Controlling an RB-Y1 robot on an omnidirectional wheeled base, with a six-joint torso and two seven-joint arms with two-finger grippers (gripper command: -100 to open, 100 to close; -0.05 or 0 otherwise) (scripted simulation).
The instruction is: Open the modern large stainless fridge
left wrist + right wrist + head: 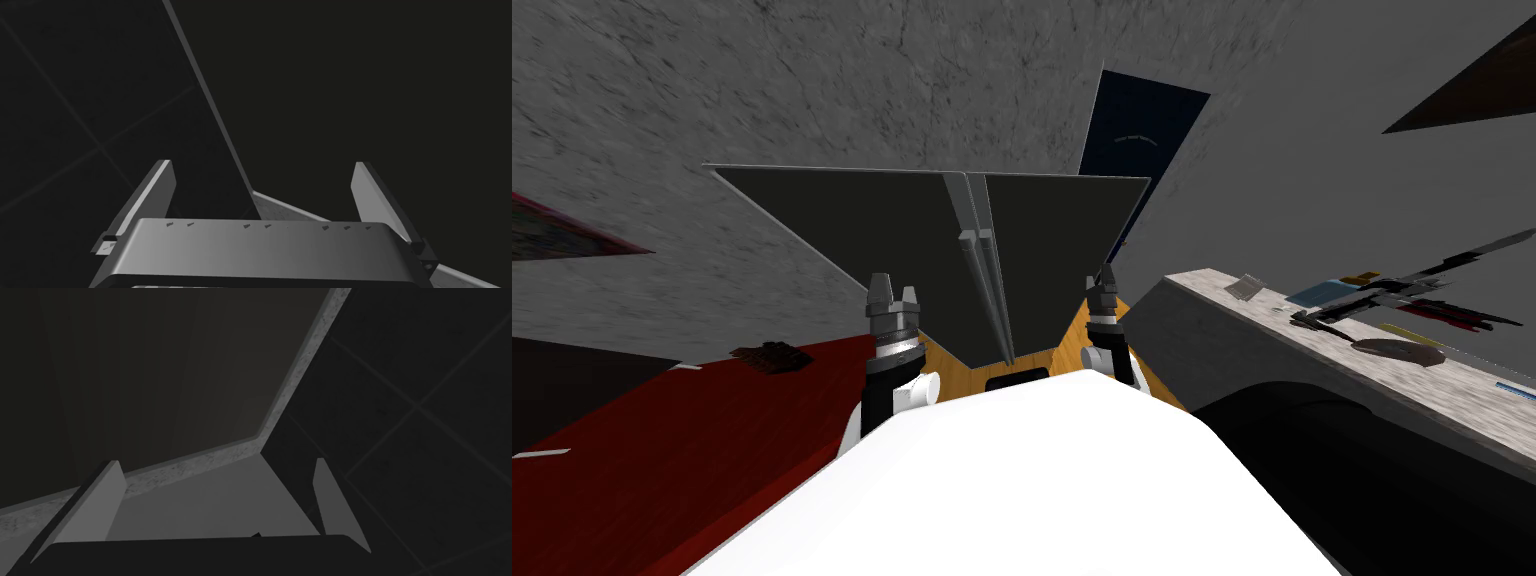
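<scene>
The fridge (902, 230) stands straight ahead in the head view, with two dark grey doors that look closed. Two light grey vertical handles (982, 275) run side by side down its middle seam. My left gripper (893, 297) is raised in front of the left door, left of the handles and apart from them. Its fingers (159, 186) stand open with nothing between them, facing a dark flat surface (360, 90) with a thin light edge. My right gripper (1103, 284) is raised by the right door's outer edge, also open (215, 500) and empty.
A red surface (662, 460) stretches along my left with a small dark object (772, 356) on it. A speckled grey counter (1412, 375) with dark utensils (1392, 305) runs along my right. A dark blue door (1142, 125) is behind the fridge. Wooden floor (1072, 340) shows below the fridge.
</scene>
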